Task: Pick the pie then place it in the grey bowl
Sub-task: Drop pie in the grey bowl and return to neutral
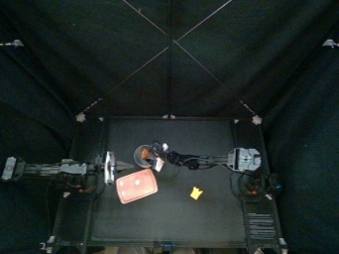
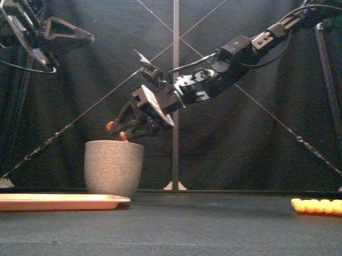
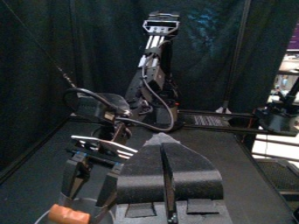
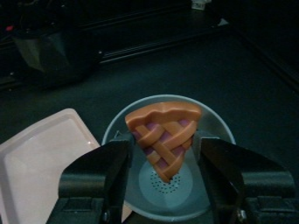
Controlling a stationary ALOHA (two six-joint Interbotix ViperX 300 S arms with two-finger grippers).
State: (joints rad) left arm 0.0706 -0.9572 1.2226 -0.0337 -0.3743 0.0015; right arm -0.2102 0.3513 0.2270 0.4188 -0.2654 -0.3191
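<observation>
Clamping the pie [image 4: 163, 131], right tool [image 4: 166, 159] just above the grey bowl [image 2: 114, 168], pie over its mouth, left tool [image 3: 167, 150] closed, aside.

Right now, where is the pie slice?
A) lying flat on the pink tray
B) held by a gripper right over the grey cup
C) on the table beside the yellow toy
B: the right wrist view shows the pie slice pinched in the right gripper just above the open mouth of the grey cup, not yet dropped in.
</observation>
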